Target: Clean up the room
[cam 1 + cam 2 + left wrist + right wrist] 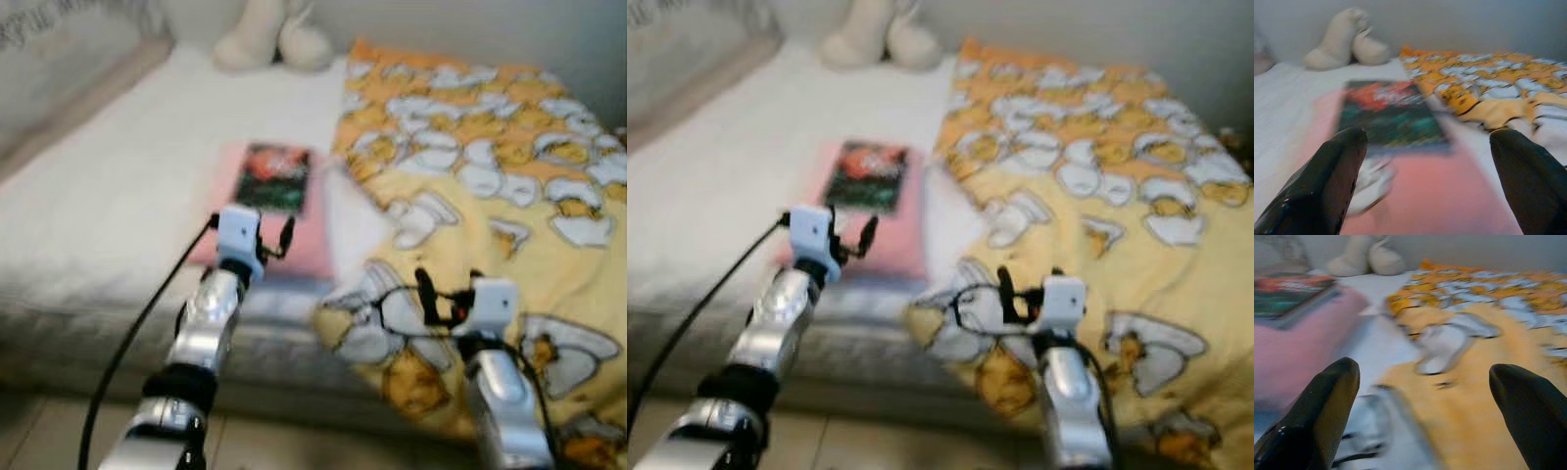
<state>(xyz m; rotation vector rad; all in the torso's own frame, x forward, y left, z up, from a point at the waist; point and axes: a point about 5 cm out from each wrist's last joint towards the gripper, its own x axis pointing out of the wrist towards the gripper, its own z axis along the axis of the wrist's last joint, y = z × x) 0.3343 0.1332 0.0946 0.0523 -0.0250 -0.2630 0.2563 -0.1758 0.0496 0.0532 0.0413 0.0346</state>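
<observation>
The book (275,177) lies flat on a pink pad (263,227) on the bed (108,196), straight ahead of the left tool (265,238) and just beyond its fingertips. Its long axis runs away from the robot, roughly in line with that arm's reach. The left tool is released, fingers spread wide and holding nothing; in its wrist view the book's near edge sits between the two fingers (1327,171). The left arm is clearly the nearer one.

The right tool (443,294), also released and empty, hovers over the yellow blanket (490,157), with the book well off to its left.

To the right of the left tool the blanket's edge comes close to the pad; to its left the bare sheet gives open room. Two pale plush toys (272,37) sit far ahead by the wall, well clear. The views are blurred, so fine edges are uncertain.
</observation>
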